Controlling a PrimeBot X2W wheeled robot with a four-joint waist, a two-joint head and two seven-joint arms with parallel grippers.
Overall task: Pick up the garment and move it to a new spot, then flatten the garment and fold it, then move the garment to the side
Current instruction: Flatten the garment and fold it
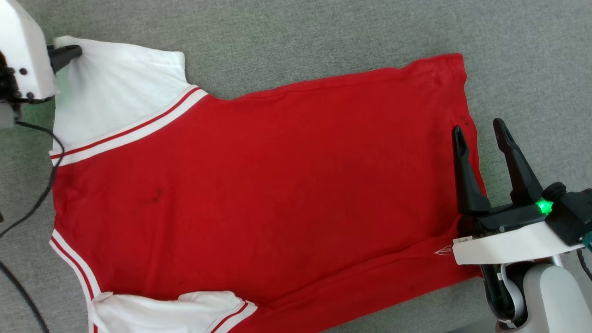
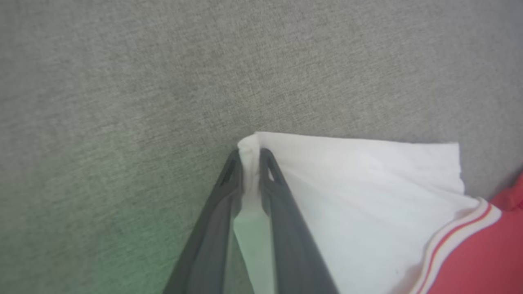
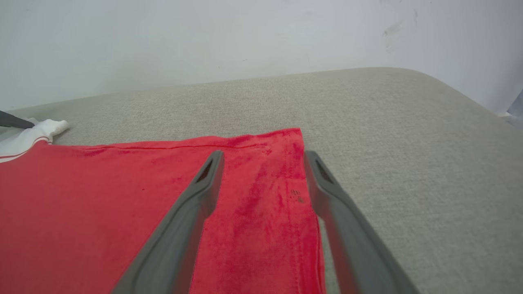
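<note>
The garment (image 1: 268, 185), a red shirt with white sleeves and red-and-white striped trim, lies spread flat on the grey fabric surface, plain side up. My left gripper (image 1: 74, 52) is at the far left sleeve; in the left wrist view its fingers pinch the corner of the white sleeve (image 2: 367, 204), with cloth bunched at the gripper (image 2: 250, 157). My right gripper (image 1: 481, 134) hovers open over the hem edge at the right; in the right wrist view the gripper (image 3: 263, 161) straddles the red hem (image 3: 261, 212) with nothing pinched.
A grey upholstered surface (image 1: 323, 32) surrounds the shirt, with free room beyond the hem and above the shirt. Black cables (image 1: 32, 203) run along the left edge. A pale wall (image 3: 245, 36) stands behind the surface's far edge.
</note>
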